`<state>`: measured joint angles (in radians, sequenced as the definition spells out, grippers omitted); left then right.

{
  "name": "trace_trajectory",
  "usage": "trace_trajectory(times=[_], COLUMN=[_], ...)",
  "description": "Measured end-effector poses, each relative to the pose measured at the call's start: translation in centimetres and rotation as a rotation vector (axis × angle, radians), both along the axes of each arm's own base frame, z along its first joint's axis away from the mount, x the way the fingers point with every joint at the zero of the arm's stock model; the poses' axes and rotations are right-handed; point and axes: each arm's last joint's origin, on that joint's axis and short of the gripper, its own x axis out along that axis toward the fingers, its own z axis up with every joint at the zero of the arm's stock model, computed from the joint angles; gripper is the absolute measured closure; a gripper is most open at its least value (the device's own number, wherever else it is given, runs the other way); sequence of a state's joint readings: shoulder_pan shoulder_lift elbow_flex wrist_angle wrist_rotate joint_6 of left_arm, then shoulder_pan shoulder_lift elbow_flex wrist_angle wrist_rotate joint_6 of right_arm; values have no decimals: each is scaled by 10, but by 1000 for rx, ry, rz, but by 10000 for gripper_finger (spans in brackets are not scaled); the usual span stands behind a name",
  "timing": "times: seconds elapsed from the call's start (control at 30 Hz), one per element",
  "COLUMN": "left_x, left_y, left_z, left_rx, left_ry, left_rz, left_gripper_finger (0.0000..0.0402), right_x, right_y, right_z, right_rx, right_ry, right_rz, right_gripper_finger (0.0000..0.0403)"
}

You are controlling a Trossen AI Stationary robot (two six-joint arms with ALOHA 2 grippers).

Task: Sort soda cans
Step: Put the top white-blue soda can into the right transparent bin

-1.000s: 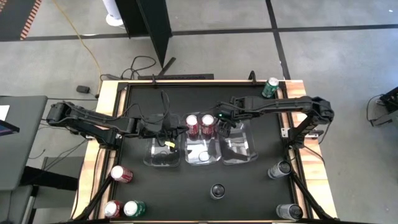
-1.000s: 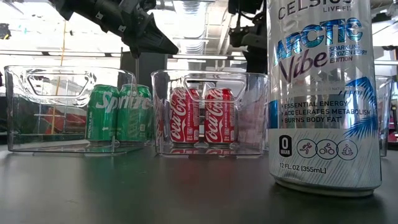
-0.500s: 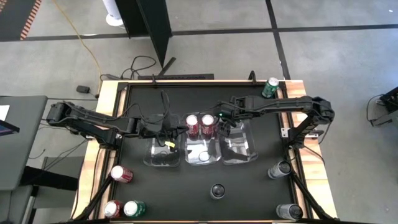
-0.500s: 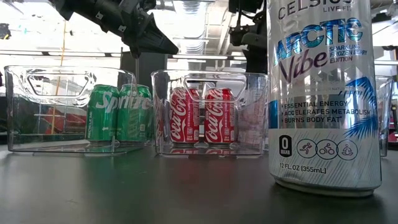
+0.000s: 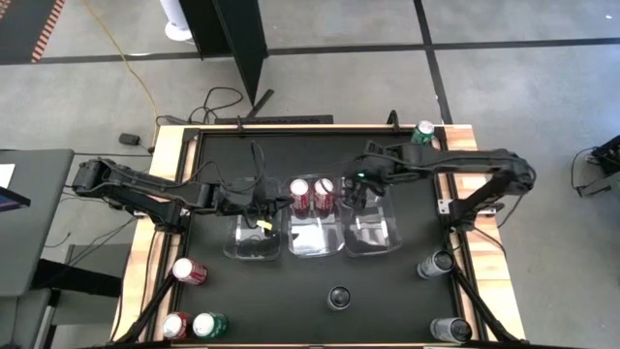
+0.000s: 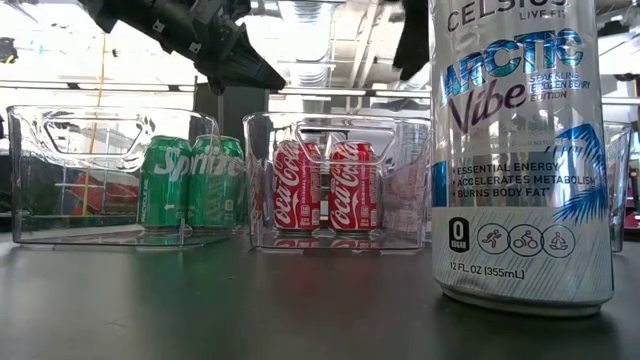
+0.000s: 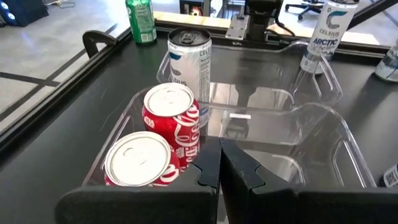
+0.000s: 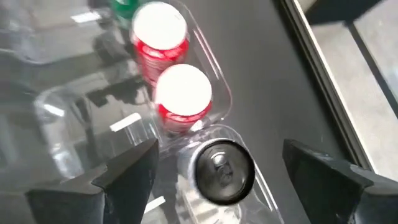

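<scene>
- We see a black table with three clear trays in the middle and soda cans around them.
- The left arm reaches over the left tray. The left gripper hangs there with its fingers pressed together, holding nothing.
- The right arm reaches over the right tray. The right gripper is above a silver can that stands in that tray. Its fingers are wide apart and do not touch the can.
- The left tray holds two green cans. The middle tray holds two red cans. We think five cans are sorted.
- Seven cans wait outside the trays:
  - two loose red cans and a loose green can near the left front corner
  - a far green can at the back right corner
  - two side silver cans by the right edge
  - a front silver can before the trays
- The green cans say "Sprite". The red cans say "Coca-Cola".
- The front silver can says "CELSIUS", "ARCTIC Vibe", "ESSENTIAL ENERGY", "ACCELERATES METABOLISM" and "BURNS BODY FAT".
- The tiniest words say "0 SUGAR" and "12 FL OZ (355mL)".
</scene>
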<state>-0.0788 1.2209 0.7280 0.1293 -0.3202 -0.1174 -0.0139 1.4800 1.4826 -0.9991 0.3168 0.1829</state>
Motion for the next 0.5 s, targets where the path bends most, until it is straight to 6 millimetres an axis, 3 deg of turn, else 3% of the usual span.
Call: trace_trajectory(times=[0.3, 0.5], left_x=[0, 0], left_y=[0, 0], left_z=[0, 0], left_rx=[-9, -9], left_ry=[3, 2], left_rz=[3, 4], left_gripper_finger=[401, 401], right_x=[-50, -80], right_y=[51, 84], right_z=[31, 30], right_rx=[89, 172], right_ry=[-71, 3], right_rz=[85, 65], right_gripper_finger=[44, 44])
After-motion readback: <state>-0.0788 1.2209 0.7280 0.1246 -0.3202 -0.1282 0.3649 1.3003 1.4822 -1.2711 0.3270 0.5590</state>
